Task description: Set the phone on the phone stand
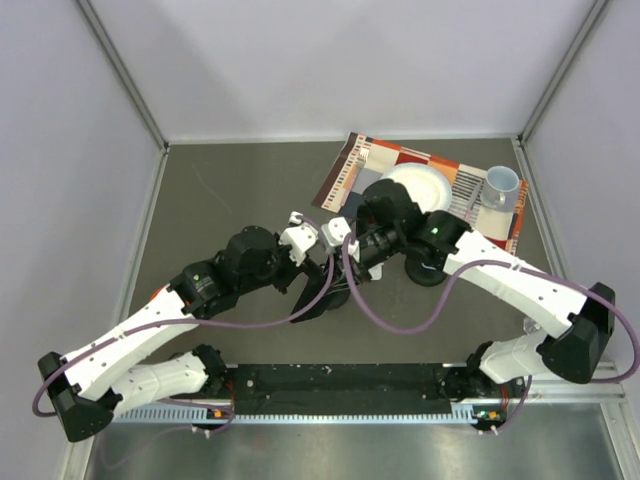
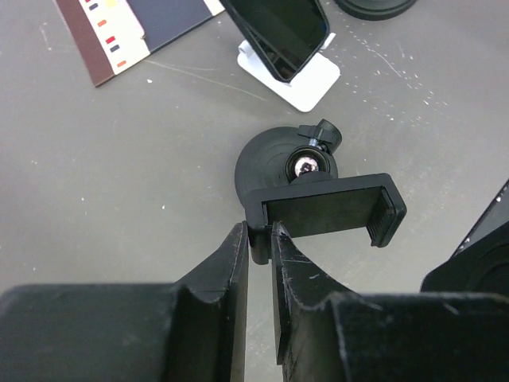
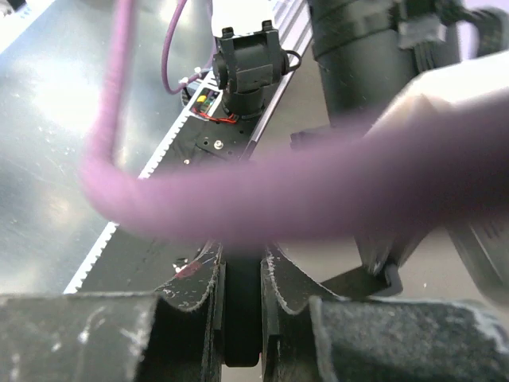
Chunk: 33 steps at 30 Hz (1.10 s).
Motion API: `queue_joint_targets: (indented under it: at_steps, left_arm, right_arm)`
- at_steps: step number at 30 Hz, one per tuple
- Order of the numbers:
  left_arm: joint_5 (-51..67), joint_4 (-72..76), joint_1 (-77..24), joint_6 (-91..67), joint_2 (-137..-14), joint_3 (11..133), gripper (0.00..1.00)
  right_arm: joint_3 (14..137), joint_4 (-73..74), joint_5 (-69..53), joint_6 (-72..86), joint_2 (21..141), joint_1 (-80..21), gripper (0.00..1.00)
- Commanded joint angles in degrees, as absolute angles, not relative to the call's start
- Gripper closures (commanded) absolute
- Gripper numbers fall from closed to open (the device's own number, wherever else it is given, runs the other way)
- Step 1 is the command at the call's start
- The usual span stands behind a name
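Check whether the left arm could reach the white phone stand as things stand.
Probably not yet: the left gripper is pinching one end of the black clamp mount, which sits between it and the phone stand, and the phone leans over the stand.

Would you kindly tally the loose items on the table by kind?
Phone: 1
White stand: 1
Clamp mount: 1
Black disc: 1
Placemat: 1
Plate: 1
Cup: 1
Fork: 1
Knife: 1
Total: 9
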<state>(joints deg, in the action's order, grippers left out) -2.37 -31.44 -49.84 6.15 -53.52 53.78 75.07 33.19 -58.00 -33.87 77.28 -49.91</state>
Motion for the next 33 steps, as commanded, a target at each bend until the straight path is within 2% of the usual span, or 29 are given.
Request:
queue_joint_targets:
  at_steps: [1,5,19,33]
  left_arm:
    - [6.33,-30.94,-49.22,10.63,-53.18,54.93,1.00]
    - [6.85,-31.11,-48.78,11.34,-52.74,54.58,1.00]
    - [8.09,-30.76,-48.60,10.02,-52.56,54.32,1.00]
    - [8.70,-31.55,-48.60,11.07,-51.07,53.70,1.00]
  right_arm:
    - [79.27,29.09,-58.01,-43.49,78.13,-53.61,1.00]
    - [79.54,28.57,-55.47,-48.86,79.54,-54.67,1.00]
    - [80.60,27.51,-51.59,-48.00,84.64,-53.09,1.00]
    - [77.17,29.09,-57.92,-43.50,84.46,-48.16,1.00]
